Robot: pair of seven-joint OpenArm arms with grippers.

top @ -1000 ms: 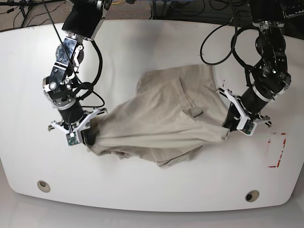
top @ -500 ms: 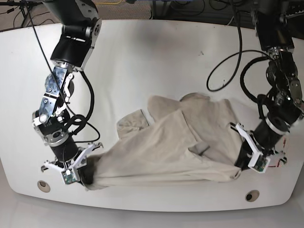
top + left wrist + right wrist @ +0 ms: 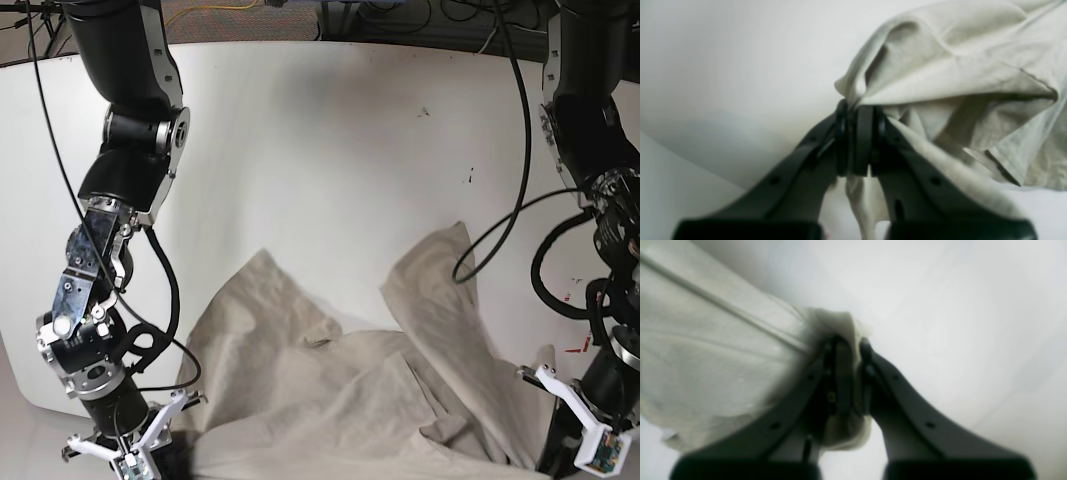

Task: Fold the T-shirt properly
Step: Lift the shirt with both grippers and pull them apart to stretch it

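Observation:
The beige T-shirt (image 3: 350, 390) is held up, wrinkled and partly spread, over the white table (image 3: 330, 150), reaching down to the bottom of the base view. At the bottom left of that view, my right gripper (image 3: 172, 458) is shut on one edge of it. My left gripper (image 3: 552, 458) grips the opposite edge at the bottom right. In the left wrist view, the left gripper (image 3: 857, 110) pinches a bunched fold of the T-shirt (image 3: 957, 66). In the right wrist view, cloth of the T-shirt (image 3: 706, 356) is clamped in the right gripper (image 3: 848, 346), with a seam running off to the left.
Both arms reach down the left and right sides of the table. A red tape mark (image 3: 575, 346) sits beside the arm on the right. Cables (image 3: 400, 20) lie beyond the table's far edge. The near table edge is out of view.
Both grippers have moved toward the near edge of the table, lifting the T-shirt up with them. The cloth has stretched wider between them and appears lower in the base view.

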